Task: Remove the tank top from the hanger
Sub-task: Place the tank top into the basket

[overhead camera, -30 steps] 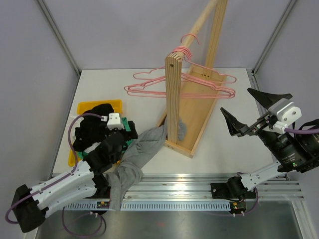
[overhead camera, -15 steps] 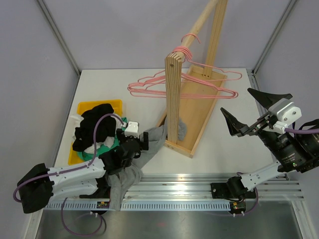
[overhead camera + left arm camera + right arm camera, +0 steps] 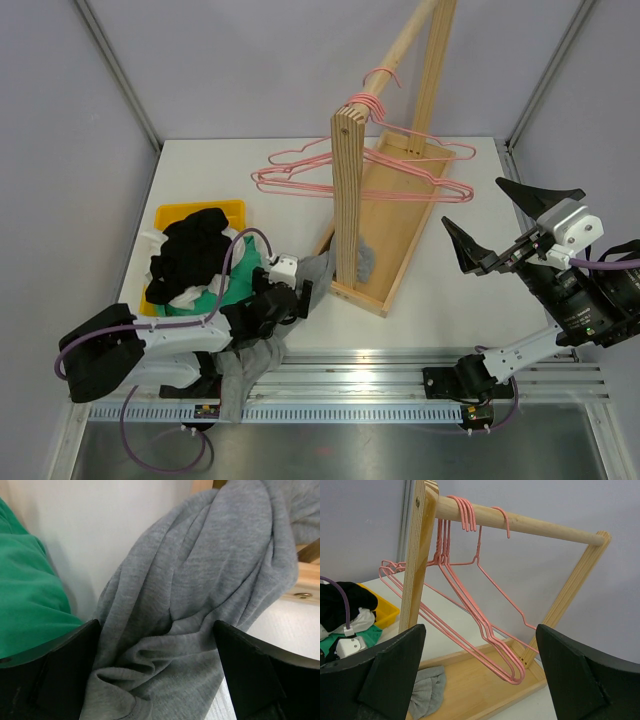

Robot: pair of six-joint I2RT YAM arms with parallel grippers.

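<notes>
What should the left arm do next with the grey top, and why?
Probably shut the left gripper on the tank top. Its jaws stand open with bunched grey cloth between them, so nothing is gripped. The top is off the pink hangers, but one end lies in the wooden rack base, so it needs a grip before pulling clear.
</notes>
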